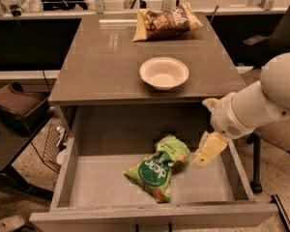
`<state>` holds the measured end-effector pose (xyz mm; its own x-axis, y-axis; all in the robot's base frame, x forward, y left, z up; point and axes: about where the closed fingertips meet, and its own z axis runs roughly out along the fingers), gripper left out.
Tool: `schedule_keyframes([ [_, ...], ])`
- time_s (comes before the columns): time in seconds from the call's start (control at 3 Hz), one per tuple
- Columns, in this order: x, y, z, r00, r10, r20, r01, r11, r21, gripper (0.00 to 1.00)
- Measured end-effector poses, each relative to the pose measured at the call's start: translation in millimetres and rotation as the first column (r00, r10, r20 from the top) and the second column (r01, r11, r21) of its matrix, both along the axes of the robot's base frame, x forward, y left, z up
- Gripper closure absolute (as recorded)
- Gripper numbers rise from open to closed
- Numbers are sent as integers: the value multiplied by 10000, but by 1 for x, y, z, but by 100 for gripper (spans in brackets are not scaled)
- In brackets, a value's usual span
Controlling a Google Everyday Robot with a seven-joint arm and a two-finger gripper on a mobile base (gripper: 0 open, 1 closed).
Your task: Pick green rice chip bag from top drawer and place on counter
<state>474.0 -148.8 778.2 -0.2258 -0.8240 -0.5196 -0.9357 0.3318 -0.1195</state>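
The green rice chip bag [158,168] lies crinkled on the flat bottom of the open top drawer [96,190], right of its middle. My gripper [204,156] hangs from the white arm over the drawer's right part, just right of the bag's upper end and apart from it. The counter [99,62] stretches above and behind the drawer.
A white bowl [164,72] sits on the counter near its front edge. A brown-and-tan chip bag [165,21] lies at the counter's back. A dark table [17,108] stands at the left, and a chair leg [256,166] at the right of the drawer.
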Motion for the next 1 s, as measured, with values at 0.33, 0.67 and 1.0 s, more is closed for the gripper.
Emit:
schedule_keyframes([
  [0.33,-2,11,-15,9997,81,-224,-81,10000,11,0],
  [0.67,-7,50,-80,9966,601,-559,-588,9980,241,0],
  [1.0,-6,74,-115,9953,893,-372,-879,9954,382,0],
])
